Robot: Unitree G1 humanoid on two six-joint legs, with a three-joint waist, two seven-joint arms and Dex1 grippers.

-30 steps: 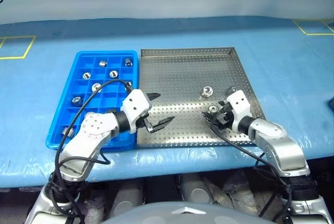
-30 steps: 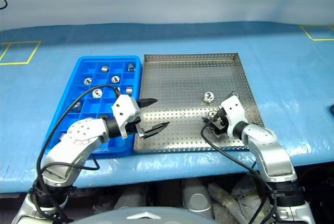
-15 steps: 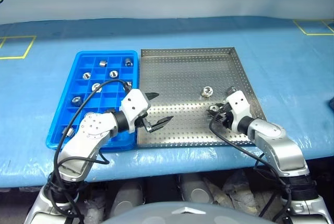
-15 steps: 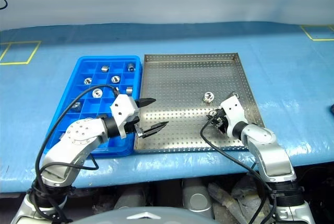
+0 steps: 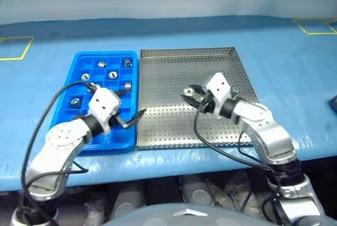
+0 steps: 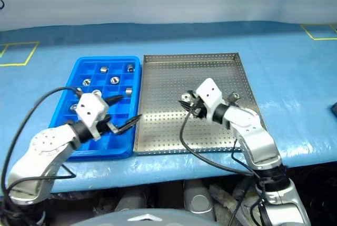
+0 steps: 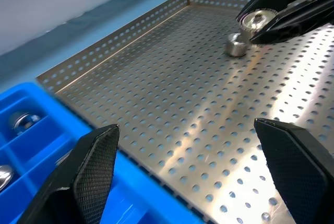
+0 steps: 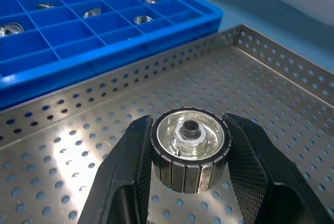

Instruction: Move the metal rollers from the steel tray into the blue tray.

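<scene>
Roller (image 7: 236, 45) loose behind gripped roller (image 8: 190, 149)

1. steel tray (image 6: 174, 73): bare silver-grey metal, perforated floor, dull sheen with bright glare patches.
2. blue tray (image 5: 79, 81): bright blue plastic, smooth, slightly glossy.
3. metal rollers (image 8: 189, 148): shiny polished metal, mirror-like end face, fine ribbing round the side.
4. right gripper (image 8: 190, 182) fingers (image 8: 130, 172): black, matt, fine textured pads.
5. left gripper (image 7: 190, 169) fingers (image 7: 91, 164): same black matt, cross-hatched grip surface.
6. table cover (image 5: 295, 73): blue, smooth sheet, wrinkled at front edge.
</scene>
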